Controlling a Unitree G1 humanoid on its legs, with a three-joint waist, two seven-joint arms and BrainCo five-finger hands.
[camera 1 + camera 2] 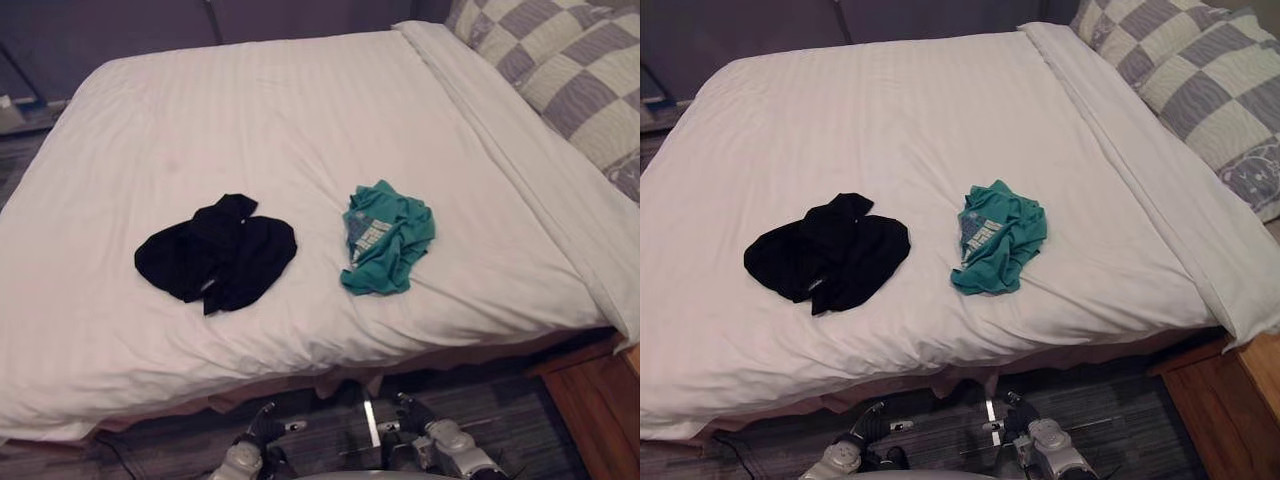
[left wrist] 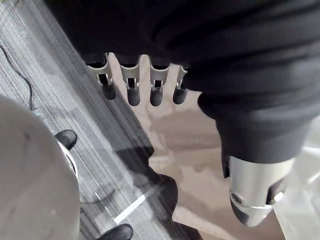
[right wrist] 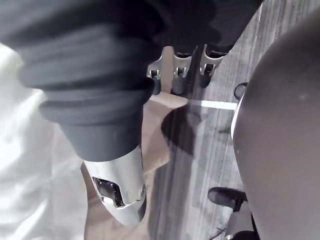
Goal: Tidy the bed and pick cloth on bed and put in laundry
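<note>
Black cloth: crumpled heap on the bed, lower left of centre in the eye views, nothing touching it.
Teal cloth: second crumpled heap, right of the black one and well apart from it, printed patch facing up, also untouched.
Bed: white striped duvet, pretty flat across the middle, with some creases and a wavy drape along the near edge. Checked pillows sit in the upper right corner.
Left hand: low at the bottom edge of the eye views, below the bed's near edge and over the grey carpet. Fingers are straight, thumb held apart, nothing in it.
Right hand: same story, bottom edge just right of centre, fingers relaxed, thumb out, empty.
Done so far: honestly nothing I'd tick off yet, since both cloths are lying on the bed.
Left to do: basically all of it. Grab each cloth, get it to the laundry (can't tell where that is from here), then smooth the near edge.
Next, my guess: the black heap lies on the left hand's side and the teal one on the right's, and either one needs a reach up over the edge.
Watch out: floppy fabric on a soft duvet, so it's easy to pinch the cover along with the cloth.
</note>
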